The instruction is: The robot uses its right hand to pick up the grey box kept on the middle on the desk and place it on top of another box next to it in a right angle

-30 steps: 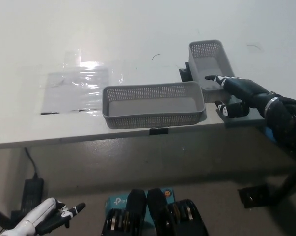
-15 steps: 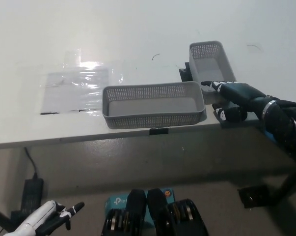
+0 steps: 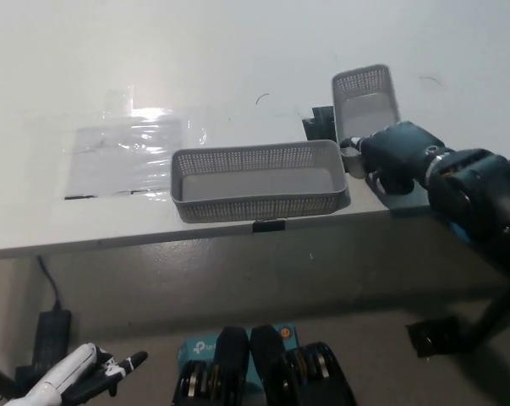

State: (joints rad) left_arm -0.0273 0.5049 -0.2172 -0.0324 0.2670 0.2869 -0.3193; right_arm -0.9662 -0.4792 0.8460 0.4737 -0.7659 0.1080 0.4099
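A long grey mesh box (image 3: pixel 259 179) lies crosswise near the front edge of the white desk (image 3: pixel 238 51). To its right, a smaller grey mesh box (image 3: pixel 365 103) lies lengthwise, pointing away from me. My black right hand (image 3: pixel 394 154) is curled over that smaller box's near end, fingers wrapped on its rim and hiding it. The hand sits just right of the long box's right end. My white left hand (image 3: pixel 85 376) rests low at the lower left, below the desk, fingers apart and holding nothing.
A clear plastic sheet (image 3: pixel 128 150) is taped to the desk left of the long box. A black patch on the desk lies partly under the small box. A black clip (image 3: pixel 270 225) is on the desk's front edge. A power adapter (image 3: pixel 52 328) lies on the floor.
My right hand has rolled over and closed on the small box's near end, where its fingers were stretched out before. The view has shifted slightly. The left hand stays put.
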